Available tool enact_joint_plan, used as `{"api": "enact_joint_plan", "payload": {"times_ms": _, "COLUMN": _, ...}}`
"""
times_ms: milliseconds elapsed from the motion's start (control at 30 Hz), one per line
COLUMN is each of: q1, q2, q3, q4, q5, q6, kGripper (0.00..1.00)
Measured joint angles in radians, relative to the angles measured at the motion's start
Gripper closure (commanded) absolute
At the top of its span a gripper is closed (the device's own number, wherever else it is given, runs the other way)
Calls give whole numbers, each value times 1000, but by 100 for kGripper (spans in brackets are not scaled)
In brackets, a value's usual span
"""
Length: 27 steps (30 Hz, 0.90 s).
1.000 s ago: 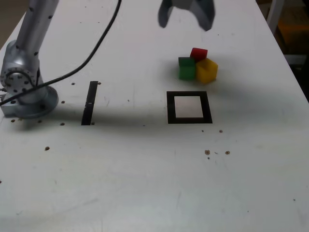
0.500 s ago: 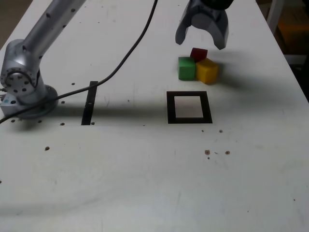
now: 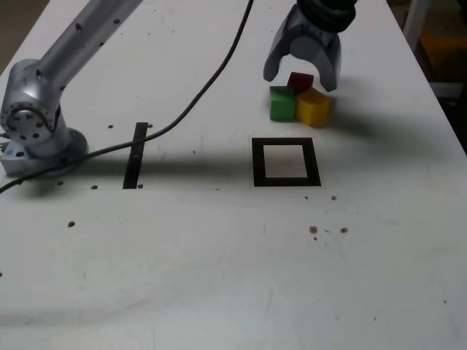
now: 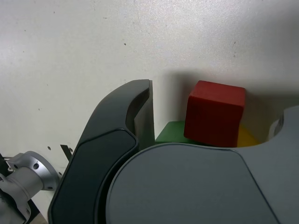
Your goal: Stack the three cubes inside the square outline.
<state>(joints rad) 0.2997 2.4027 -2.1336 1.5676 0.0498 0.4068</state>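
Three cubes sit bunched together on the white table: the green cube (image 3: 282, 103), the yellow cube (image 3: 313, 106) and the red cube (image 3: 300, 81) behind them. My gripper (image 3: 300, 76) hangs open right over the red cube, one finger on each side of it, not closed on anything. The wrist view shows the red cube (image 4: 215, 113) between the fingers, with slivers of the green cube (image 4: 173, 133) and the yellow cube (image 4: 245, 138) behind the gripper body. The square outline (image 3: 286, 162), black with a white centre, lies empty just in front of the cubes.
A thin black strip (image 3: 136, 154) lies at the exterior view's left, near the arm's base (image 3: 35, 124). A black cable (image 3: 204, 80) runs across the table. Small dark specks (image 3: 314, 230) dot the surface. A table edge runs along the exterior view's right.
The gripper has come down and toward the cubes, from high above the table to straddling the red cube. The cubes and outline have not moved.
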Motion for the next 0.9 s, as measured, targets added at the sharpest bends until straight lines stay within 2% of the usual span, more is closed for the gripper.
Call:
{"api": "enact_joint_plan", "payload": {"times_ms": 333, "q1": 11, "q2": 10, "q3": 16, "q4": -19, "q5": -3, "q6": 1, "kGripper": 15}}
{"api": "enact_joint_plan", "payload": {"times_ms": 667, "q1": 24, "q2": 19, "q3": 25, "q4": -52, "q5": -10, "q6": 19, "kGripper": 29}}
{"api": "enact_joint_plan", "payload": {"times_ms": 900, "q1": 15, "q2": 19, "q3": 33, "q4": -70, "q5": -14, "q6": 28, "kGripper": 44}}
